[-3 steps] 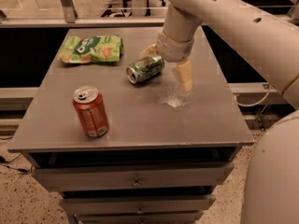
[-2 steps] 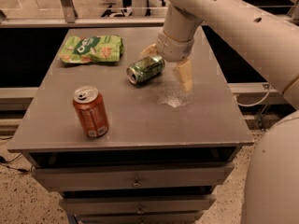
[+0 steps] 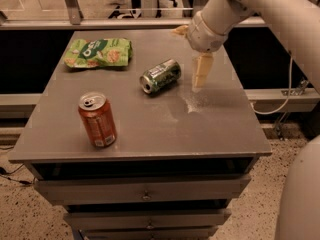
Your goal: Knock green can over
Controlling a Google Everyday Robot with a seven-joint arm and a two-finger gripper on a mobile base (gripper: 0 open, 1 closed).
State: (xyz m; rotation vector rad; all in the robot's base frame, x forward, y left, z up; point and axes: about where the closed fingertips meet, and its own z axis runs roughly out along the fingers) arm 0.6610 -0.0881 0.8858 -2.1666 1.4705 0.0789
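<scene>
The green can (image 3: 160,76) lies on its side on the grey table (image 3: 150,129), its silver top facing front left. My gripper (image 3: 191,51) hangs over the table's back right part, just right of the can and clear of it. It is open and empty. One beige finger (image 3: 201,71) points down toward the table to the right of the can. The other fingertip (image 3: 180,30) shows behind the can, near the back edge.
An orange can (image 3: 97,120) stands upright at the front left. A flat light-green snack bag (image 3: 98,52) lies at the back left. Drawers (image 3: 145,194) sit below the tabletop. A rail and dark gap run behind the table.
My gripper has drawn up and to the right, away from the green can. The can lies on its side as before.
</scene>
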